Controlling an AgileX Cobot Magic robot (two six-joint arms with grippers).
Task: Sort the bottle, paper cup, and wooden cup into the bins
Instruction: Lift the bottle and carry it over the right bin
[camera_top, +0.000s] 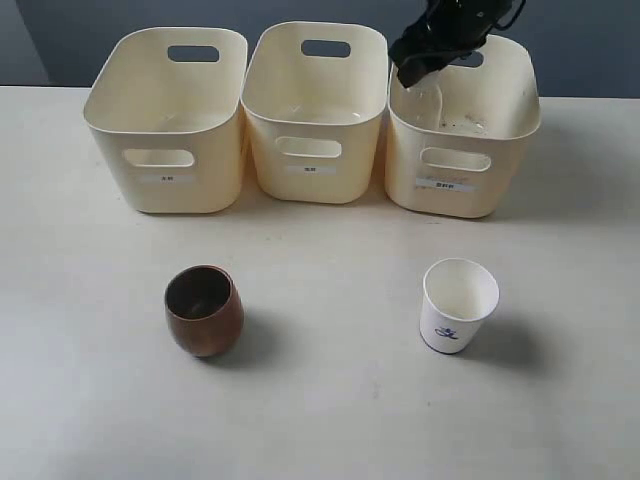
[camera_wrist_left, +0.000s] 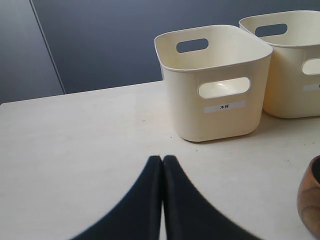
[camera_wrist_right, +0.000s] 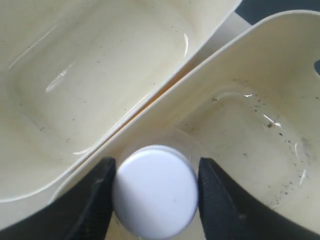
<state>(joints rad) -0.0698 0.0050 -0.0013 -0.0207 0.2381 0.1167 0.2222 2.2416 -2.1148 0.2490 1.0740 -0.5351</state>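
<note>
Over right bin (camera_top: 500, 190), right gripper (camera_wrist_right: 156, 172) clasping bottle (camera_wrist_right: 155, 197) (jaws partway apart)

Left jaws matte black, smooth, tapering to tips; right jaws black, broad.

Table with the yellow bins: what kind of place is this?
Likely a robot lab test bench: a plain pale table, three labelled bins in a row, and an end effector holding a bottle over one.
</note>
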